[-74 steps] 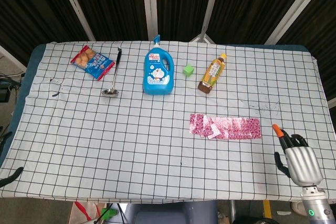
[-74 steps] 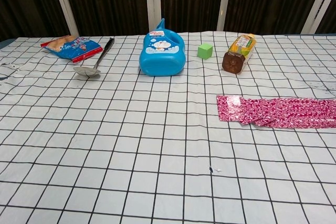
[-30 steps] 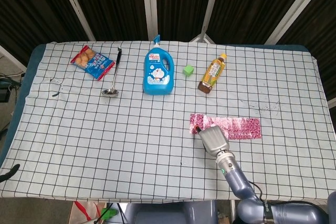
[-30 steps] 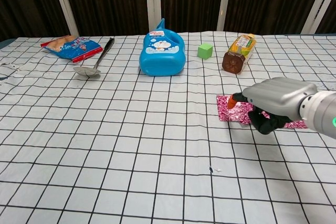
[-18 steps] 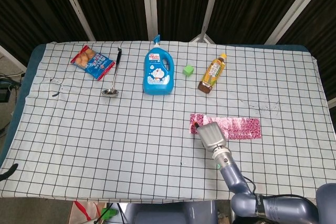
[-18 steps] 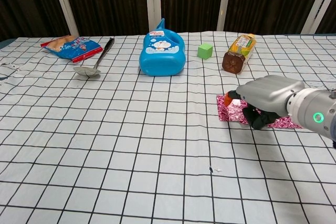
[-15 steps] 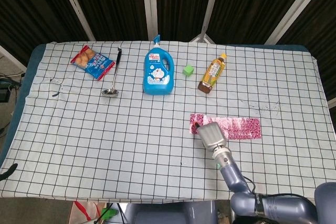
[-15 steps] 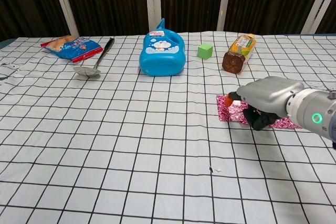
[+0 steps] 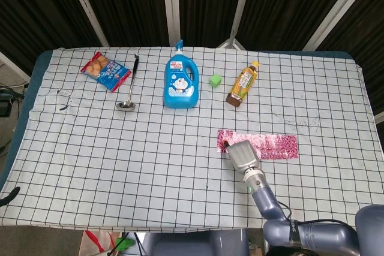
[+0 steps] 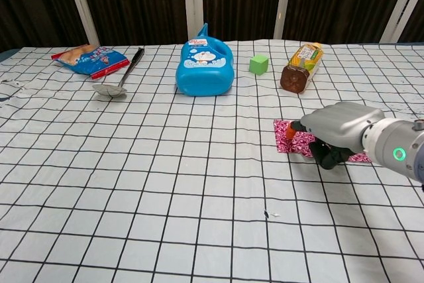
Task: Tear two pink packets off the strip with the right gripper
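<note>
Your right hand sits palm down over the left end of the pink packet strip, which lies flat on the checked tablecloth in the right half of the table, running left to right. In the chest view the hand sits over the strip's left part, with its dark fingers curled down onto the foil at the near edge; an orange-tipped finger points left along the strip's far edge. You cannot tell from either view whether any packet is actually pinched, or only pressed under the fingers. The strip's leftmost end shows free of the hand, and its right end lies uncovered in the head view.

Your left hand is out of both views but for a dark fingertip at the left edge of the head view.

Around the strip you have open cloth: toward the near table edge, to the left, and to the right as far as the cloth's right border. Beyond it, well apart, a tea bottle lies on its side, cap away from you, with a green cube near it and a blue detergent bottle further left. A ladle and a snack bag lie at the far left corner, clear of your working area. The right forearm comes in over the near table edge.
</note>
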